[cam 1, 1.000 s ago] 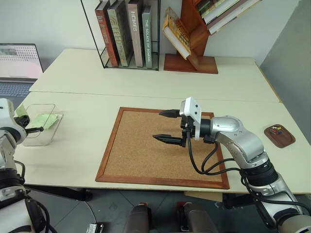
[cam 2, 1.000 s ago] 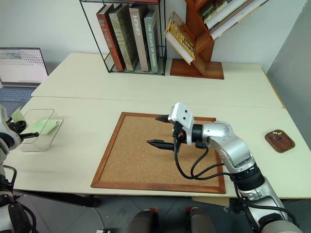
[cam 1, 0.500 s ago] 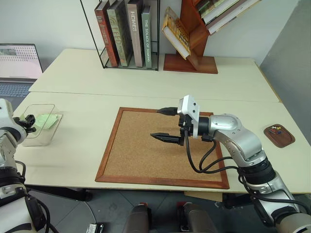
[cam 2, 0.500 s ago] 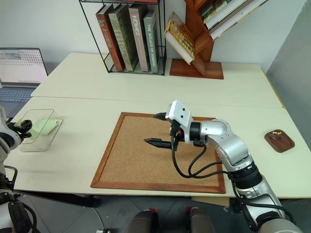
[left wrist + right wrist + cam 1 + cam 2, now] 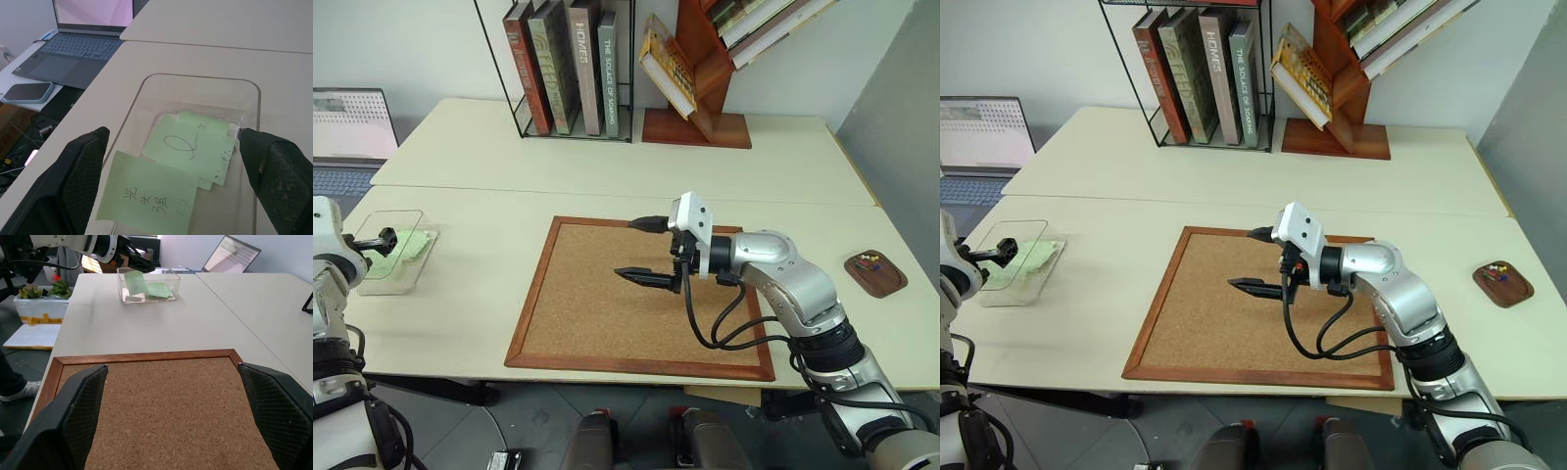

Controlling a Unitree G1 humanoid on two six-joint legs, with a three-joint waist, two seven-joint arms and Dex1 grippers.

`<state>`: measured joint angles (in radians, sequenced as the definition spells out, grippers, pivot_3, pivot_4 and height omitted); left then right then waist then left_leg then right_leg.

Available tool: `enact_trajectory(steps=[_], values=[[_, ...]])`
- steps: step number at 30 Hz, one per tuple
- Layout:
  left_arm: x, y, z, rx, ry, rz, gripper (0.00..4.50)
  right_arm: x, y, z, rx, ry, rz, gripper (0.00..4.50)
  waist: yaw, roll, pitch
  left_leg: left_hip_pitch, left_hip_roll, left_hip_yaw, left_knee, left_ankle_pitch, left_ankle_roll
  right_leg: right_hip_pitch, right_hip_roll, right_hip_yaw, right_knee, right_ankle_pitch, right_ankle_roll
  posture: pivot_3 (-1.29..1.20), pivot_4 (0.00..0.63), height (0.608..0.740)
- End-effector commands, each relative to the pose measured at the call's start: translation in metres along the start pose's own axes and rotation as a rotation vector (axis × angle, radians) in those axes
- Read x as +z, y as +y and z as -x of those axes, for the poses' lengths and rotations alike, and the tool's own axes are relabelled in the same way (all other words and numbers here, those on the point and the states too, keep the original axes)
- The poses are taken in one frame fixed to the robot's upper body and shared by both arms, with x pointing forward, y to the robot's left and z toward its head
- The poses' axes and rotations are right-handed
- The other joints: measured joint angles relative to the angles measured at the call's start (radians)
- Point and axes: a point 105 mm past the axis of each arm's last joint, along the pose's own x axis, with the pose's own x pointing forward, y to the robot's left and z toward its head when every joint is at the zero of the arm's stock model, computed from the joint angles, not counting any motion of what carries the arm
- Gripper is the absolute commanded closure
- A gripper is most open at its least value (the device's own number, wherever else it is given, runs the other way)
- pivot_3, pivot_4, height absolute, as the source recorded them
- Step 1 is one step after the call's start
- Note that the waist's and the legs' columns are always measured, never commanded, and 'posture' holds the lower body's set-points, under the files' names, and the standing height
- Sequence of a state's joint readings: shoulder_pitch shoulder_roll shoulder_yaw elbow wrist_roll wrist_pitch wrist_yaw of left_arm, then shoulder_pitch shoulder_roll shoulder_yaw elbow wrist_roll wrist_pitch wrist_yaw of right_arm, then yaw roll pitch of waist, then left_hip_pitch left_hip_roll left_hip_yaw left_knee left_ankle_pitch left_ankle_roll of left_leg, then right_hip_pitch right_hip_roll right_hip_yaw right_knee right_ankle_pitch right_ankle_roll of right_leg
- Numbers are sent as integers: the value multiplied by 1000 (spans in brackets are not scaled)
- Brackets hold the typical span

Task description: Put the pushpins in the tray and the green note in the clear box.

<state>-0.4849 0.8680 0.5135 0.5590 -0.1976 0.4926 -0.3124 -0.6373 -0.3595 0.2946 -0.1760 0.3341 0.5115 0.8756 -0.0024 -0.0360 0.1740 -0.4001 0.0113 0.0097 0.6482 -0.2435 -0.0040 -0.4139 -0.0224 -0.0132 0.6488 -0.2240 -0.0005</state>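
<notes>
At the table's far left, my left gripper [image 5: 374, 238] stands open at the near end of the clear box [image 5: 386, 217]. The green note [image 5: 146, 196], bearing handwriting, lies loose between the spread fingers in the left wrist view. It rests tilted in the box and partly overlaps a second green sheet [image 5: 193, 147] there. My right gripper [image 5: 639, 250] hangs open over the corkboard [image 5: 607, 323], holding nothing. The dark wooden tray [image 5: 889, 284] sits at the far right edge, and the pushpins [image 5: 869, 259], red, blue and yellow, lie in it.
A wire rack of books [image 5: 568, 69] and a wooden shelf stand [image 5: 695, 127] are at the back of the far table. A laptop [image 5: 347, 122] sits at the left, with a phone [image 5: 27, 91] beside it. A seam runs between the two tables.
My left gripper has opened and let go of the green note, which dropped into the clear box. The right arm has stayed in place.
</notes>
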Motion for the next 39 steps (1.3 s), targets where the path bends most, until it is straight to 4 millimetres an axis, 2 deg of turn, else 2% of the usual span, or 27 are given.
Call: enact_trajectory(steps=[1,7,10,13,16,18,20,24,27,31,34,39], values=[[23,-4,5,4,-88,-62,45,15,-4,2,-13,-49,47,0,0,0,0,0,0,0,0,0,0,0,0,0,0,0,0,0,150,740],[47,-21,12,-19,-204,-155,45,17,-6,3,-28,-63,48,0,0,0,0,0,0,0,0,0,0,0,0,0,0,0,0,0,150,740],[63,-43,19,-88,-269,-226,45,22,-9,5,-58,-96,44,0,0,0,0,0,0,0,0,0,0,0,0,0,0,0,0,0,150,740],[79,-93,33,-275,-335,-246,45,21,-10,11,-81,-109,26,0,4,0,0,0,0,0,0,0,0,0,0,0,0,0,0,0,150,740],[85,-133,49,-400,-385,-293,45,17,-14,18,-129,-119,4,0,6,0,0,-1,-1,0,0,0,0,1,-1,0,-1,0,0,0,150,740],[81,-164,64,-490,-431,-372,45,12,-17,26,-199,-119,6,0,2,0,0,-1,-1,1,0,0,0,1,-1,1,-1,0,0,0,150,740],[67,-199,85,-639,-459,-411,45,5,-22,40,-316,-132,39,0,1,0,0,-1,-1,1,-1,0,0,1,-1,2,-1,0,0,0,150,740],[37,-236,115,-893,-409,-354,45,-12,-18,66,-435,-97,72,0,0,0,0,-1,-1,2,-2,0,-1,0,-1,2,-1,0,0,0,150,740],[24,-247,129,-1014,-371,-352,45,-26,-5,81,-405,-38,14,0,-2,0,0,0,0,2,-2,0,0,0,1,2,-1,-1,1,0,150,740],[10,-253,145,-1169,-310,-365,45,-38,14,102,-328,42,-81,0,-1,1,1,2,0,1,-1,0,0,2,3,2,0,-4,5,0,150,740],[4,-255,152,-1247,-284,-372,45,-42,16,112,-332,78,-89,0,-1,1,1,4,0,1,-1,0,0,4,3,2,0,-5,2,0,150,740],[-5,-255,156,-1313,-244,-397,45,-44,15,113,-349,88,-90,0,-1,1,1,4,1,1,-1,0,0,4,3,2,0,-5,2,0,150,740]])
